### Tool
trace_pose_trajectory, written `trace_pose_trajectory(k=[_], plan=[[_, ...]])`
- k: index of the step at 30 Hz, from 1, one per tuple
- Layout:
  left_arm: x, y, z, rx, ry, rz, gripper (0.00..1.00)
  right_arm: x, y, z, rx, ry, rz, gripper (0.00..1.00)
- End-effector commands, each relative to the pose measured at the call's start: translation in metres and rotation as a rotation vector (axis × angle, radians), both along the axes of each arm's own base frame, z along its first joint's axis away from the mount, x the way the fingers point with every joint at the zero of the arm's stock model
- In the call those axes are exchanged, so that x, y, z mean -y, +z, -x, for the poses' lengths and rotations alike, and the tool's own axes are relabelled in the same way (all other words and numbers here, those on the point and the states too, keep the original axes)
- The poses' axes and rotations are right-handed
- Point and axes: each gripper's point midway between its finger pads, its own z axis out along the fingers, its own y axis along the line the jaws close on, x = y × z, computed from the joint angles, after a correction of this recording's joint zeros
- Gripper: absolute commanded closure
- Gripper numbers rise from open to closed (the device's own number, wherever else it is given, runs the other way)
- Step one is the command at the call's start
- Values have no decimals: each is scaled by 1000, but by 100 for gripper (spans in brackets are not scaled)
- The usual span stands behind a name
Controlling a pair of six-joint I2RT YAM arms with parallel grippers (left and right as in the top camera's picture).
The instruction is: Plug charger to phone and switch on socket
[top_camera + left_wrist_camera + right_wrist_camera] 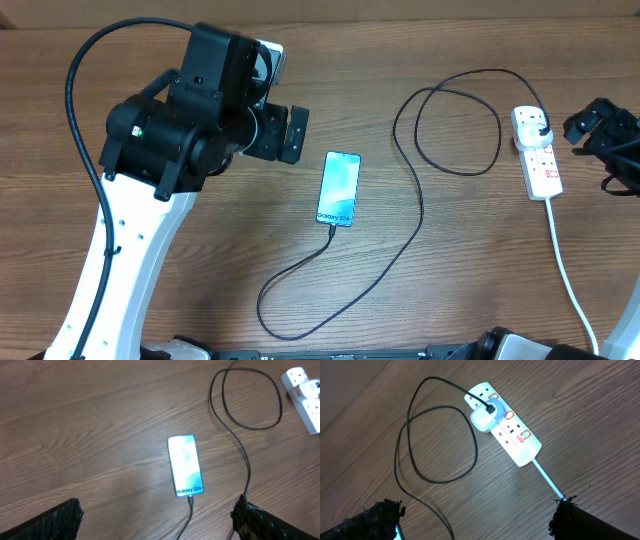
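Ahead of the right gripper (475,505), wide open and empty, the socket (517,436) lies apart.

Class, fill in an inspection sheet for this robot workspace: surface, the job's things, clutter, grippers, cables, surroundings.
Surface: wooden table, no spills or marks seen.
Job's things: phone lies flat with its screen lit. The charger has its plug in the socket and its tip in the phone's bottom edge. The switch position is too small to tell.
Clutter: nothing seen.
Grippers: left gripper is open and empty above the phone. Right gripper is open and empty, near the socket.
Cables: the charger's black cable lies in loose loops. The socket's white cord runs toward the near table edge.
Surroundings: nothing seen.
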Motion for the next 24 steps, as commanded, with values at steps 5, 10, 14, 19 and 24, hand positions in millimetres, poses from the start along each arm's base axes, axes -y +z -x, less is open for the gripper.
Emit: trace_pose_trajectory(k=[5, 10, 14, 19, 24], plan=[[-9, 2, 16, -19, -9, -29, 1, 3, 9, -1, 21, -6, 26, 0], [-17, 18, 28, 35, -2, -13, 1, 3, 9, -1, 21, -6, 26, 0], [-28, 23, 32, 118, 32, -22, 1, 3, 9, -1, 21, -6, 26, 0], [-40, 1, 34, 195, 68, -1, 1, 3, 9, -1, 21, -6, 26, 0], [-52, -20, 31, 334, 110, 62, 1, 3, 9, -1, 21, -6, 26, 0]])
